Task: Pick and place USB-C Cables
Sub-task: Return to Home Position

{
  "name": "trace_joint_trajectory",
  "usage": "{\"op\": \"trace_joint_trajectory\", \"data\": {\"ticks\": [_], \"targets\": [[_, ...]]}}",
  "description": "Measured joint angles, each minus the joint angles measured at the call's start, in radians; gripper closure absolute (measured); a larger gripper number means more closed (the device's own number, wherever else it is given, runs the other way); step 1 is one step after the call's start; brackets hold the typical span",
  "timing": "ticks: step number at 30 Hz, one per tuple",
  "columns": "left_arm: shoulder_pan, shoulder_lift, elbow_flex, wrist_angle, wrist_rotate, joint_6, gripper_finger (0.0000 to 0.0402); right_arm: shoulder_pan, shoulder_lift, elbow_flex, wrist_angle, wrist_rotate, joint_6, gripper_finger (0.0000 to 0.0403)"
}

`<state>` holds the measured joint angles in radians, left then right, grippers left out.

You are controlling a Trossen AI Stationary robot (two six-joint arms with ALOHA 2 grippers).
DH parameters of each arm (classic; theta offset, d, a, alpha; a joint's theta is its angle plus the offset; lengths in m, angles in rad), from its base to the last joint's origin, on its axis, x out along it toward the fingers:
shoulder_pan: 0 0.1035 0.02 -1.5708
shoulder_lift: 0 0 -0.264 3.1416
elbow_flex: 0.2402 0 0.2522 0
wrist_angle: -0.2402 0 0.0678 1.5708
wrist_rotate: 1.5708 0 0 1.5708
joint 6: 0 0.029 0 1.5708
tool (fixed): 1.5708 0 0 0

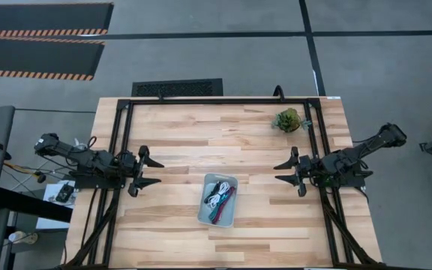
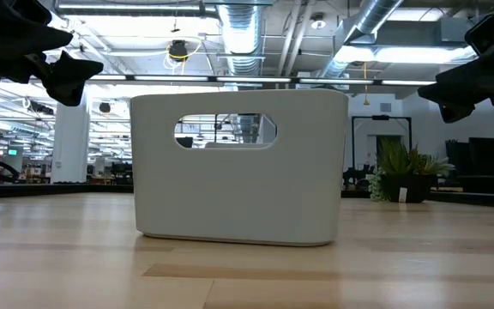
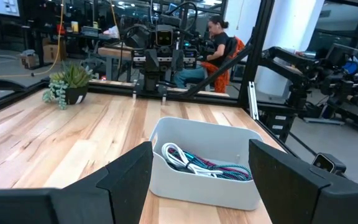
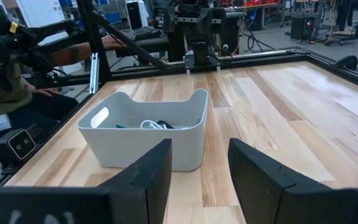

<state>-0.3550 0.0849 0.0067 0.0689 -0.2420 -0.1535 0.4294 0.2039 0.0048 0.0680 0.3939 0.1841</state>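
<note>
A pale grey tray stands on the wooden table near its middle. The USB-C cables lie tangled inside it: white, black, magenta-red and teal-blue ones, also seen in the left wrist view. In the right wrist view only a bit of white and black cable shows over the tray's rim. My left gripper hovers open, left of the tray. My right gripper hovers open, right of the tray and a little toward the far edge. Both are above the table and touch nothing.
A small green potted plant stands near the table's far right corner. A black frame runs along the far edge and both sides. A person sits beyond the table. Bare wood lies around the tray.
</note>
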Motion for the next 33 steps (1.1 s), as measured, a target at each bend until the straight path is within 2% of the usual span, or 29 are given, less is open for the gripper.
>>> {"op": "trace_joint_trajectory", "data": {"ticks": [33], "targets": [[0.000,0.000,0.000,0.000,0.000,0.000,0.0150,0.000,0.000,0.000,0.000,0.000,0.000,0.0222]]}}
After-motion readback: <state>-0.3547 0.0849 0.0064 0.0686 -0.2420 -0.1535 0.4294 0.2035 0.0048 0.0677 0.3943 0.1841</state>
